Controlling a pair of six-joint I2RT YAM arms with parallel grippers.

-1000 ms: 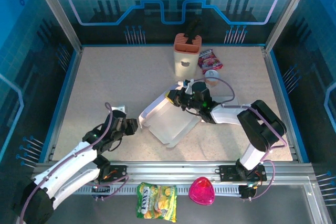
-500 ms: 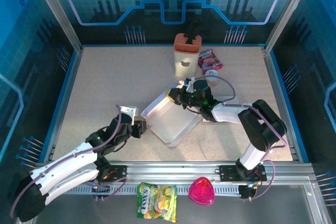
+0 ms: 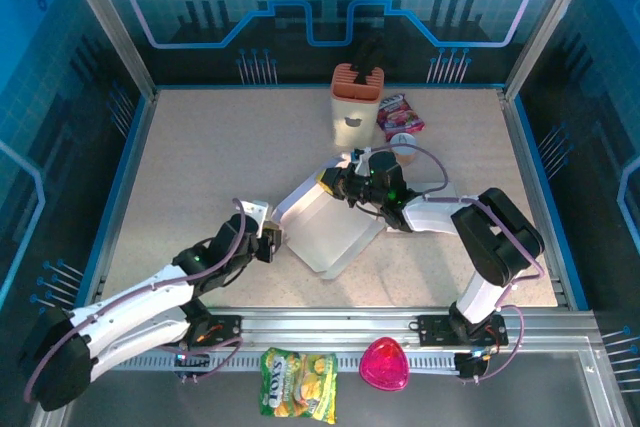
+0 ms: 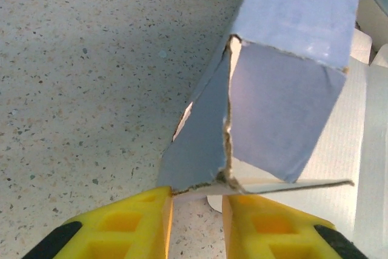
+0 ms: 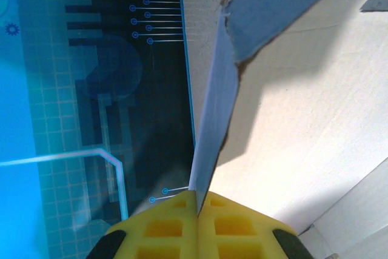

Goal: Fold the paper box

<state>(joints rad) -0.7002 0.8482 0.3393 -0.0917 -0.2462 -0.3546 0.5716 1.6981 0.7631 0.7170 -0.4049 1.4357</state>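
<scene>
A: Cardboard check: where's the paper box (image 3: 325, 232)?

B: On bench (image 3: 200, 167), nr side of knife block (image 3: 356, 102). Right gripper (image 5: 198, 201) jaws clamped on its far wall. Left gripper (image 4: 197, 201) is nearer the loose corner, dead ahead at the tips. Jaws narrowly open, nothing pinched yet.
</scene>
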